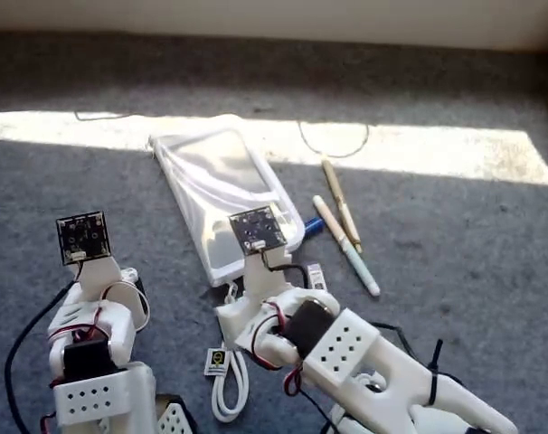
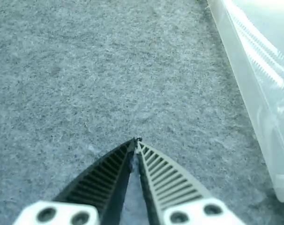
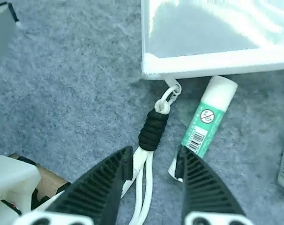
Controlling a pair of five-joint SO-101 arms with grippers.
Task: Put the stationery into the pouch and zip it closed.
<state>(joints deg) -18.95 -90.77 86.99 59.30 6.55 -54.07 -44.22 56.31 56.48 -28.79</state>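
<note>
The clear white pouch [image 1: 218, 185] lies flat on the grey carpet, its corner [image 3: 212, 42] close to my right gripper. A zipper pull with a black knot [image 3: 153, 129] and a white cord [image 1: 229, 384] trails from that corner. My right gripper [image 3: 153, 159] is open, low over the carpet, with the white cord lying between its fingers. A green and white glue stick [image 3: 203, 126] lies just beside one fingertip [image 3: 182, 157]. A beige pen [image 1: 340, 201] and a white pen with a teal tip [image 1: 346, 244] lie right of the pouch. My left gripper [image 2: 136, 141] is shut over bare carpet, beside the pouch's long edge [image 2: 259, 89].
A small blue object [image 1: 313, 226] sits at the pouch's right edge. A tag [image 1: 216, 362] hangs on the white cord. A thin wire [image 1: 333, 145] loops on the carpet behind the pens. Open carpet stretches left of the pouch and to the far right.
</note>
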